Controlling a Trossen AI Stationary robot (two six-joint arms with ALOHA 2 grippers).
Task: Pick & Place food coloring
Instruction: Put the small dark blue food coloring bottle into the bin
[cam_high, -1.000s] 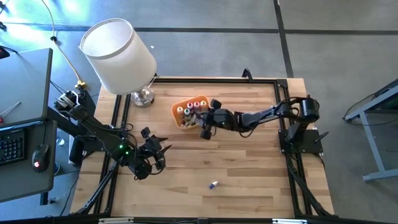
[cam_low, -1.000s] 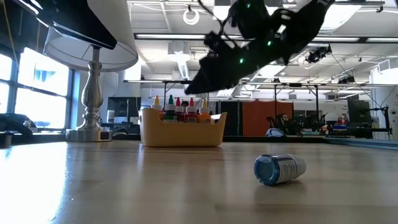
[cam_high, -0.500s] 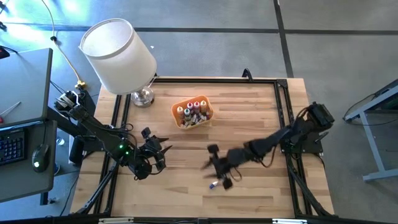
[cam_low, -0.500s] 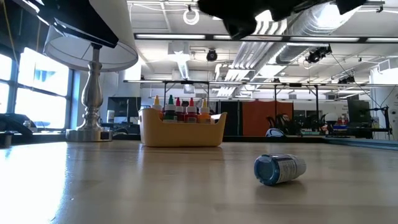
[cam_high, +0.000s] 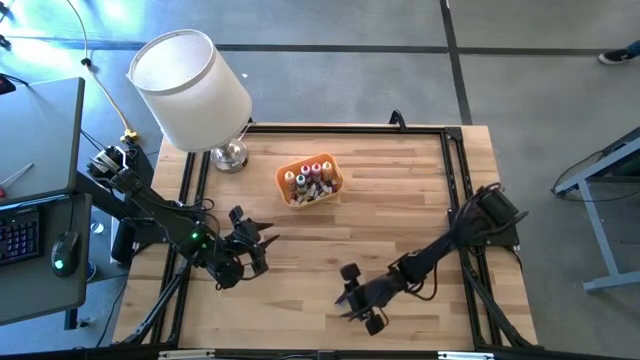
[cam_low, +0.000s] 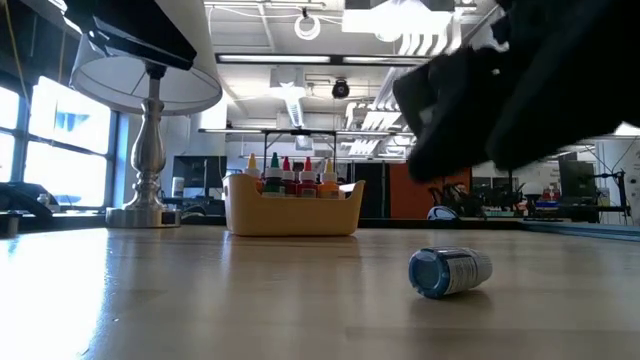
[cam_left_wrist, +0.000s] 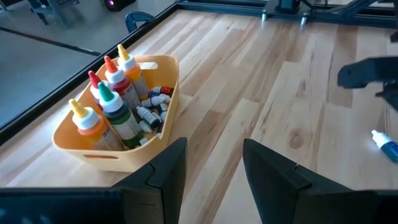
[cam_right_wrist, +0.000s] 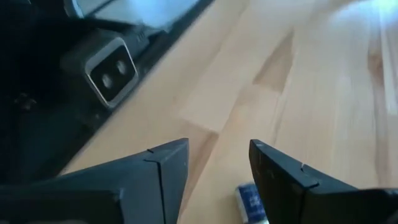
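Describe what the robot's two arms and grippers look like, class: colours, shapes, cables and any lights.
Both arms are black, slender and jointed. The left arm shows a small green light, and the right arm carries looped black cable. The left gripper and right gripper each have two flat, angular dark fingers.

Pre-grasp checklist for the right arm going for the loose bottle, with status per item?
1. Loose bottle lying on its side on bare table, nothing against it: ok.
2. Right gripper fingers apart, nothing between them: ok.
3. Bottle between the fingers: not ok; in the right wrist view it sits just ahead of the gap.
4. Gripper height over the bottle: not ok; still a little too high.
5. Left gripper waits, open and empty, at the table's left side, away from the bottle: ok.
6. Orange tray upright with room for more: ok.
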